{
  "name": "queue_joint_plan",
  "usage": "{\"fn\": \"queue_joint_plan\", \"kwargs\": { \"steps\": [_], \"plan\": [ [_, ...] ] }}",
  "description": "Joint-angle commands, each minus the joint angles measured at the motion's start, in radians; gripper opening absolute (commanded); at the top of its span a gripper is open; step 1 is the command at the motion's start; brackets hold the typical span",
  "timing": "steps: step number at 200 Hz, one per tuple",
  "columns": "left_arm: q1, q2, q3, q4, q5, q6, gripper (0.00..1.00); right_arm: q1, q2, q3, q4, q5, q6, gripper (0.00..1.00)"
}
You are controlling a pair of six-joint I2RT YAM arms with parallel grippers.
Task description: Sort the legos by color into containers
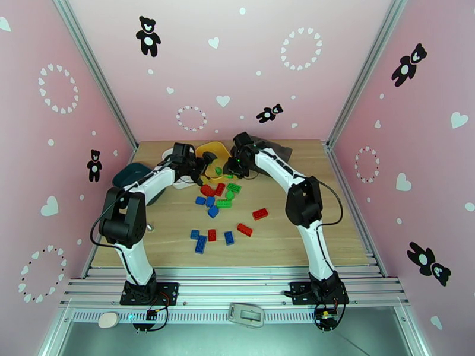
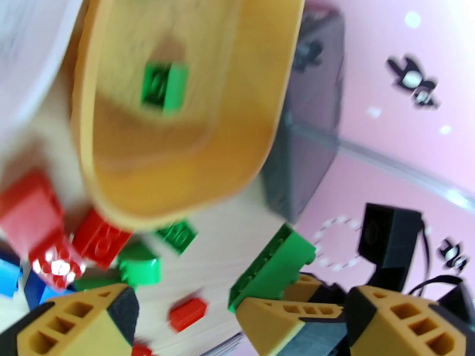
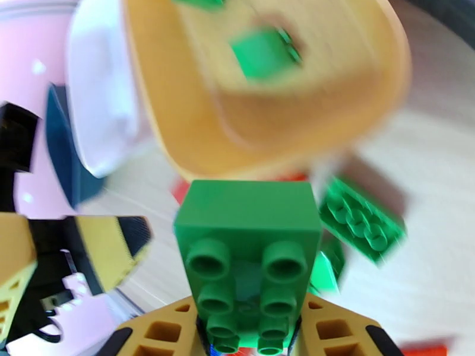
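**Green brick pinched just short of the yellow tray**

The right gripper (image 3: 248,329) has its fingers pressed in on a chunky green brick (image 3: 246,250), which sticks up out of the jaws. At 9 o'clock from it in the overhead view, the left gripper (image 1: 205,163) hangs close by. Its fingers (image 2: 77,321) are spread wide and hold nothing. From the left wrist, the pinched brick shows tilted, clamped in the other arm's tips.

At 12 o'clock from the held brick in the right wrist view lies the yellow tray (image 3: 178,143), its near rim close to the brick. Two green legos rest on the tray floor, blurred. A flat green piece (image 3: 362,218) lies loose on the wood at 2 o'clock from the held brick, just outside the tray. At 10 o'clock sits the white tray (image 3: 101,114), with the teal tray (image 3: 59,149) beyond it.

From overhead, both arms reach toward the far edge of the table (image 1: 309,244). The three trays run along that end, with the teal one at 9 o'clock of the white. A dark grey box (image 1: 282,151) sits at 3 o'clock of the yellow tray, behind the right arm. At 6 o'clock from the grippers, a mixed cluster of legos (image 1: 217,194) in red, green and blue lies unsorted. Further toward 6 o'clock is a group of blue bricks (image 1: 208,238), and two red bricks (image 1: 260,213) lie at 4 o'clock.
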Motion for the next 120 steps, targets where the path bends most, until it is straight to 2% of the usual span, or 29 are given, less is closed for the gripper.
{"fn": "queue_joint_plan", "kwargs": {
  "steps": [1,31,77,120],
  "plan": [
    [0.024,0.030,0.046,0.082,0.034,-0.082,0.97,-0.015,0.100,0.106,0.052,-0.079,0.101,0.23],
    [0.048,0.046,0.067,0.105,0.023,-0.121,0.97,-0.032,0.174,0.181,0.148,-0.118,0.188,0.36],
    [0.052,0.041,0.088,0.020,0.015,-0.058,0.97,-0.039,0.222,0.276,0.159,-0.140,0.205,0.54],
    [0.045,-0.013,0.043,-0.072,-0.021,0.032,0.97,-0.040,0.181,0.275,0.071,-0.110,0.126,0.56]
  ]
}}
